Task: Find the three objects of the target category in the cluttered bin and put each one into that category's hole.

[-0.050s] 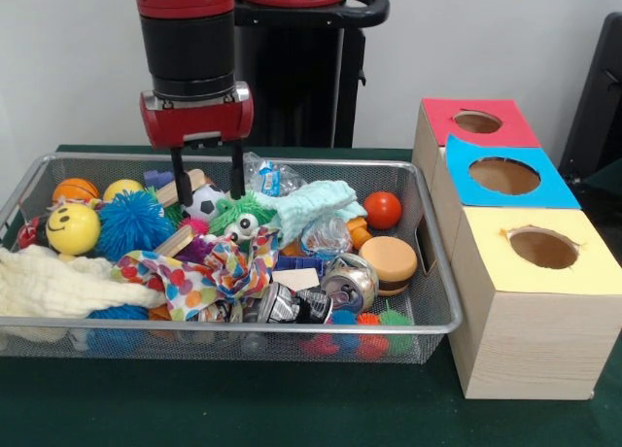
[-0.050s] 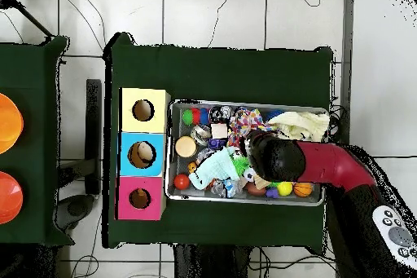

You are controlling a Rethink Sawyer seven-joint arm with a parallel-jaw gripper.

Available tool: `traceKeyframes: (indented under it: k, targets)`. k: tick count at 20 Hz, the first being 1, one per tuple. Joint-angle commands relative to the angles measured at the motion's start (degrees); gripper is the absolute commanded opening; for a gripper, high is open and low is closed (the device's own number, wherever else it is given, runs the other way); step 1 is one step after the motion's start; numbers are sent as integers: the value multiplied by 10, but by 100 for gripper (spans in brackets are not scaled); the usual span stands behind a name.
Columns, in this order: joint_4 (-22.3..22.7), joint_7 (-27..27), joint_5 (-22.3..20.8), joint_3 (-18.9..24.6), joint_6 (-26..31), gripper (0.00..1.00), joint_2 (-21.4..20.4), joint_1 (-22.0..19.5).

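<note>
My gripper (image 1: 209, 187) hangs open over the back left part of the wire mesh bin (image 1: 292, 326), its two black fingers (image 1: 182, 183) pointing down. They straddle a small soccer ball (image 1: 204, 205) and a wooden block (image 1: 180, 189) without closing on either. A green fuzzy toy with eyes (image 1: 239, 215) lies just right of the fingers. Other balls in the bin are an orange one (image 1: 75, 189), a yellow smiley (image 1: 73, 228), a blue spiky one (image 1: 133, 223) and a red one (image 1: 382, 210). In the overhead view the arm (image 2: 281, 159) hides the gripper.
Right of the bin stand three wooden boxes with holes, topped red (image 1: 478, 122), blue (image 1: 503, 176) and yellow (image 1: 542, 248). The bin also holds a cream cloth (image 1: 49, 282), a polka-dot cloth (image 1: 214, 267), a mint cloth (image 1: 313, 204), a can (image 1: 350, 282) and a burger toy (image 1: 389, 262).
</note>
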Motion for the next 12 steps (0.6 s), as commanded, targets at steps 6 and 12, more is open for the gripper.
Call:
traceKeyframes:
  k: [6, 12]
  targets:
    - [91, -9, -67, 23, -54, 100, -6, -17]
    - [79, -3, -61, 31, -42, 100, 1, -18]
